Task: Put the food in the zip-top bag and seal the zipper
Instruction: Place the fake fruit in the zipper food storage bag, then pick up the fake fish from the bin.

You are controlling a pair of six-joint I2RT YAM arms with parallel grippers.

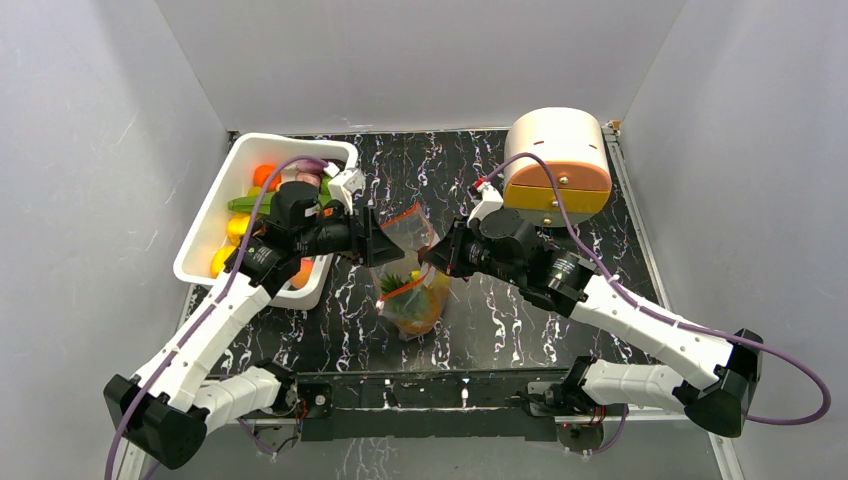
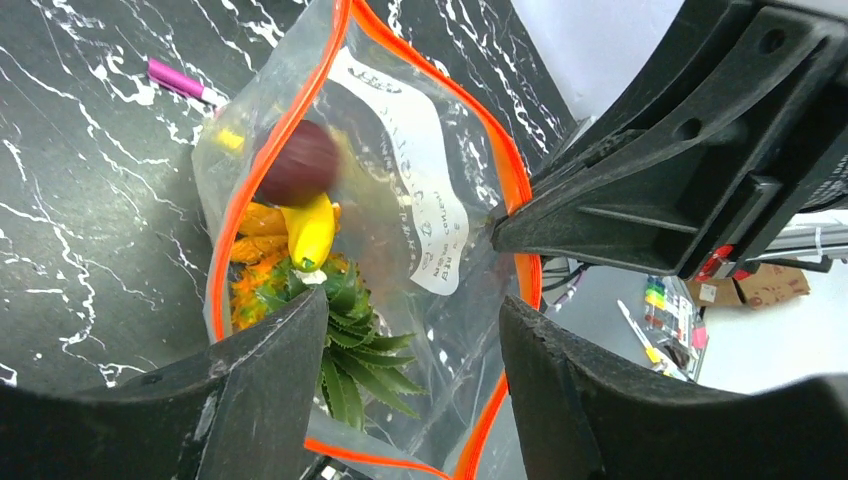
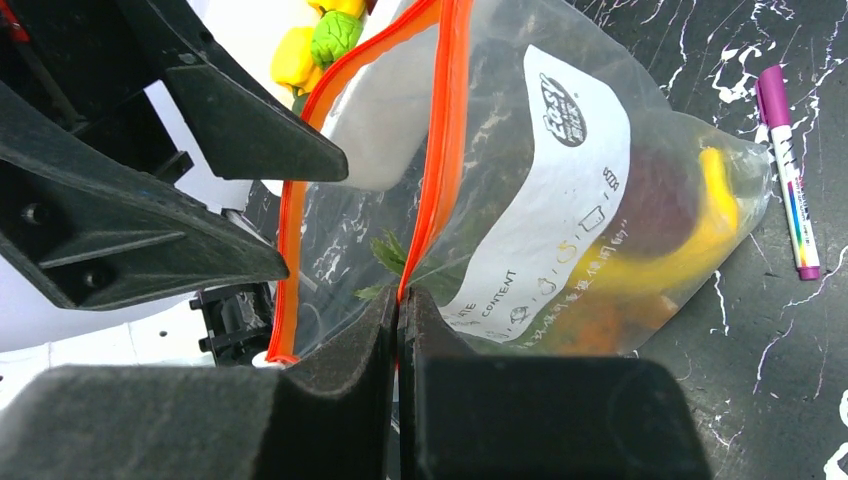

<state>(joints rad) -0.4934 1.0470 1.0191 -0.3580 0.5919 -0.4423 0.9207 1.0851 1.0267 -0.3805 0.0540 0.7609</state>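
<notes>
The clear zip-top bag (image 1: 412, 295) stands open mid-table, with its orange-red zipper (image 2: 515, 190) spread into a loop. Inside it lie food pieces: a purple fruit (image 2: 300, 160), a yellow banana (image 2: 312, 230), a pineapple with green leaves (image 2: 350, 340) and orange pieces. My left gripper (image 2: 415, 310) is open and empty, its fingers over the bag's mouth, also in the top view (image 1: 385, 240). My right gripper (image 3: 400, 295) is shut on the zipper (image 3: 445, 130) at the mouth's right side, also in the top view (image 1: 428, 255). More food (image 1: 250, 200) lies in the tub.
A white rectangular tub (image 1: 200, 250) stands at the left, just behind my left arm. A round cream and orange container (image 1: 557, 160) stands at the back right. A thin purple pen (image 3: 790, 190) lies on the black marbled table beside the bag's bottom, also in the left wrist view (image 2: 180, 80).
</notes>
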